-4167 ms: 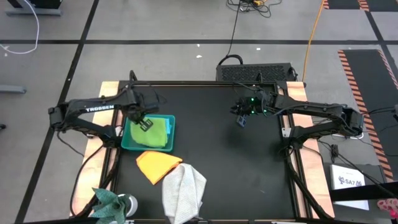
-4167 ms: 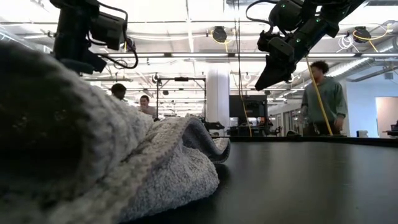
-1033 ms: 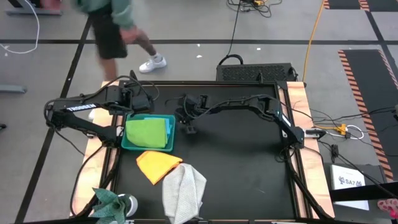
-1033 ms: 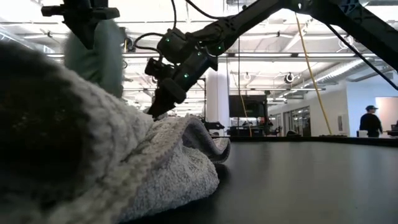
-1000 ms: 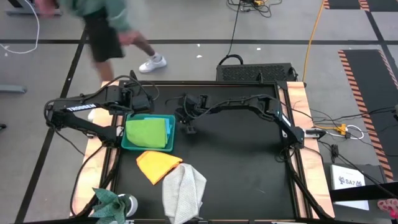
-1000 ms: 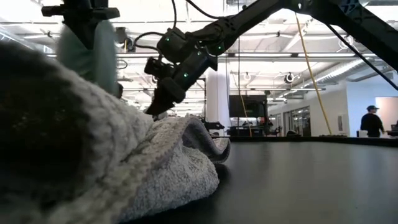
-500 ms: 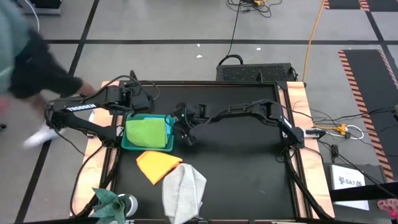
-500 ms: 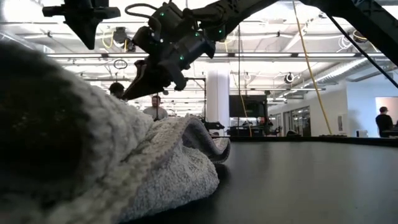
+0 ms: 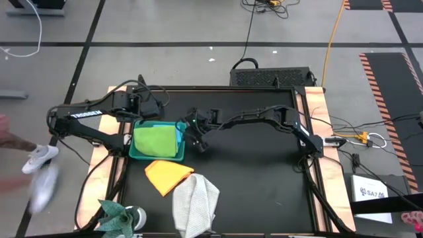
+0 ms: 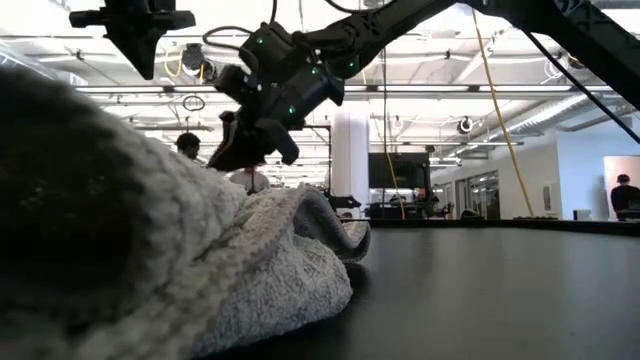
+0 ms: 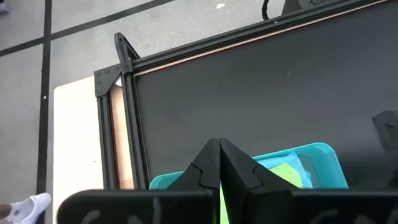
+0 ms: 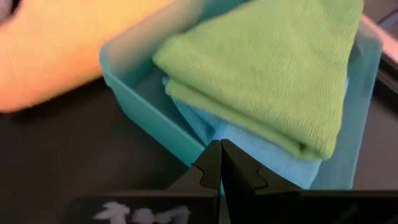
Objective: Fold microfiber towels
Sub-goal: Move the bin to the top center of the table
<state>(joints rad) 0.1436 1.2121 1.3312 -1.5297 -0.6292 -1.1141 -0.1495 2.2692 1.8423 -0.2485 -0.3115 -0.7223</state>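
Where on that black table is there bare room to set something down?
The widest bare patch is the table to the right of the grey towel, below the right arm. A smaller strip lies behind the teal bin, along the far edge. The near left is crowded: bin, orange towel, grey towel, with the right hand beside the bin.

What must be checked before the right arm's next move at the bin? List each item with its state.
1. Right gripper shut, nothing held: ok.
2. Right gripper at the right wall of the teal bin: ok.
3. Lime green towel folded, on top of the light blue towel in the bin: ok.
4. Left gripper shut, over the bin's far edge, clear of the right arm: ok.
5. Orange-yellow towel and light grey towel folded: not ok, both lie loose on the table.
6. Teal towel on the table: not ok, it hangs at the front left corner.
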